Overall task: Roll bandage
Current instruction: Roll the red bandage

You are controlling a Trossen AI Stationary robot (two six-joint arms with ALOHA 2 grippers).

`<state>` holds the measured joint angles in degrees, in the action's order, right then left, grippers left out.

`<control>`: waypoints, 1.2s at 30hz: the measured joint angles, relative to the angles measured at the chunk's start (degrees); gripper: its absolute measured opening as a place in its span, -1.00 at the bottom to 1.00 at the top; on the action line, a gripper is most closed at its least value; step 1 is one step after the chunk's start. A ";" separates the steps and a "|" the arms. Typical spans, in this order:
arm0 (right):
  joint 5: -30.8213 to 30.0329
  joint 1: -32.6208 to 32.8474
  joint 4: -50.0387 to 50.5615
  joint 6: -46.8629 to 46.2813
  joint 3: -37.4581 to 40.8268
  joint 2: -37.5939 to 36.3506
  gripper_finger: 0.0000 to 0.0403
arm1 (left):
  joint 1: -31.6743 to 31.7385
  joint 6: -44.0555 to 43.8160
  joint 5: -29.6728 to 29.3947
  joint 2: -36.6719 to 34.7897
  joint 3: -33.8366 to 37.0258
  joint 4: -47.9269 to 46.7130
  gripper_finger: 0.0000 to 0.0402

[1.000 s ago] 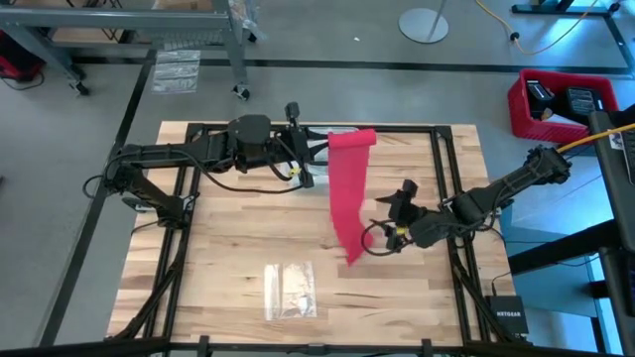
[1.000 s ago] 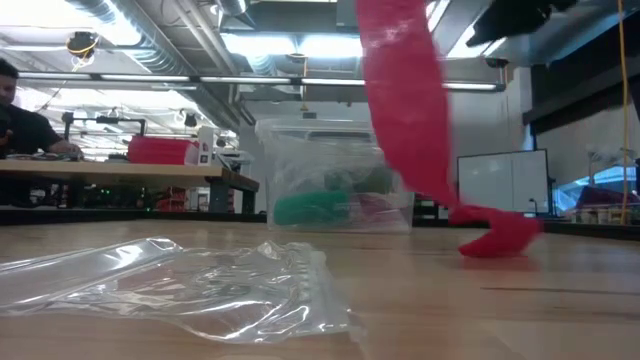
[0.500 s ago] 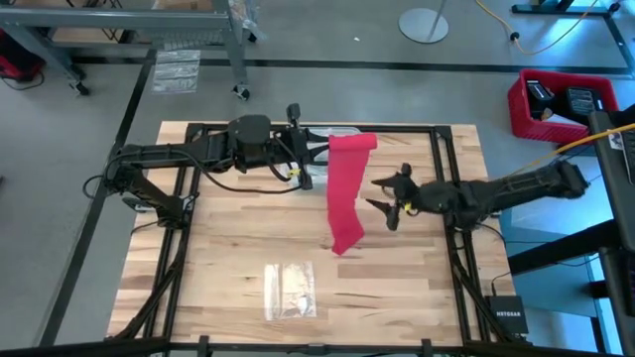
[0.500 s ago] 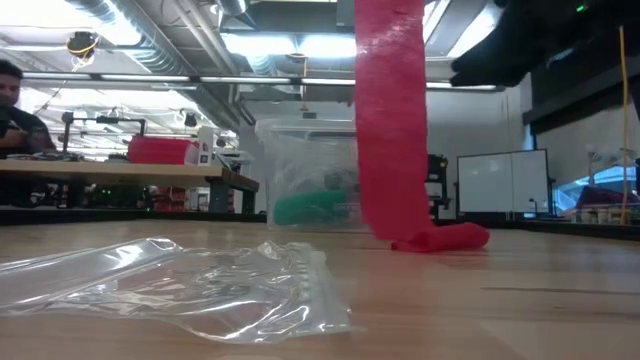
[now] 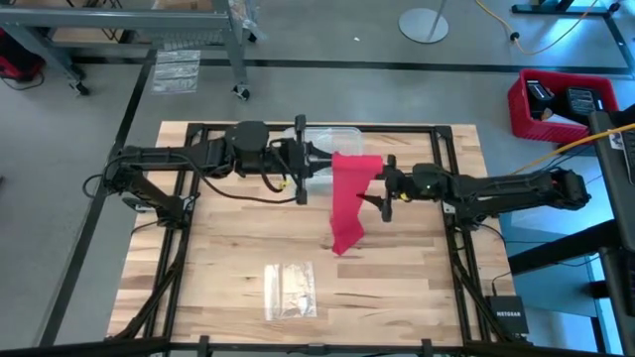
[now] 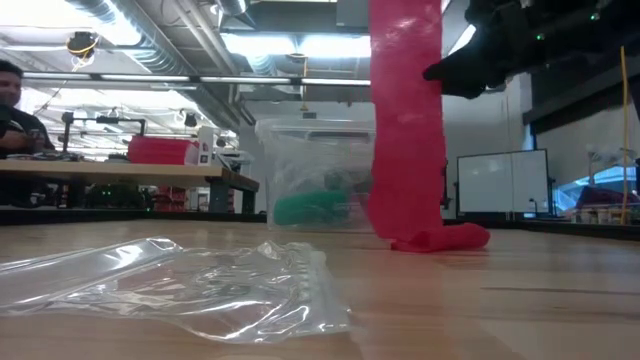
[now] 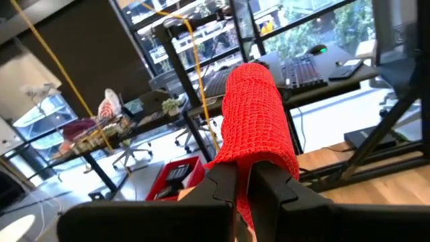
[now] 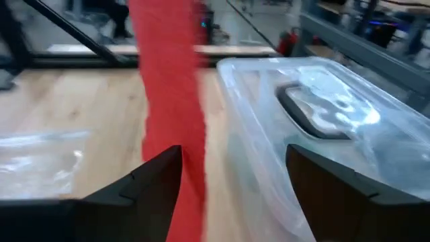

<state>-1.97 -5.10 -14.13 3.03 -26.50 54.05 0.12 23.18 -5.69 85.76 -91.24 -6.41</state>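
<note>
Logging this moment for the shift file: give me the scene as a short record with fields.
bandage: red strip hanging from the left gripper, lower end bunched on the table
left gripper: shut on the strip's top end
right gripper: open, raised beside the hanging strip
plastic bag: flat on the table's near side
plastic box: at the far edge

- Overhead camera looks down at a slant on the table [image 5: 238,258].
- Low camera looks level across it.
- Wrist cameras sit close; all share the bandage [image 5: 347,203].
</note>
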 joint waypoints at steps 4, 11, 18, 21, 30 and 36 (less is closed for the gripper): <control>6.79 0.28 -7.73 -2.10 -0.02 1.64 0.35 | -0.52 1.40 0.08 0.00 0.00 -0.02 -0.95; 12.15 0.35 -12.83 -5.52 -0.04 6.16 0.35 | 0.25 1.31 -0.85 0.00 0.00 0.05 -0.95; 10.52 3.89 -22.80 -5.09 -0.07 12.50 0.34 | 0.79 1.29 -0.88 0.00 0.00 0.08 -0.95; 8.17 4.00 -23.46 -3.83 -0.07 13.74 0.30 | 0.79 1.29 -0.90 0.00 0.00 0.16 -0.95; 7.97 3.95 -24.33 -4.00 -0.07 15.73 -0.28 | 0.79 1.58 -0.91 0.00 0.00 0.26 -0.95; 7.99 4.35 -24.68 -3.98 -0.07 15.70 -0.90 | 0.79 2.94 -0.97 0.00 0.00 0.25 -0.95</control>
<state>6.02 -0.74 -38.81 -0.95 -26.57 69.76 0.91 26.12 -6.66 85.76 -91.24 -6.15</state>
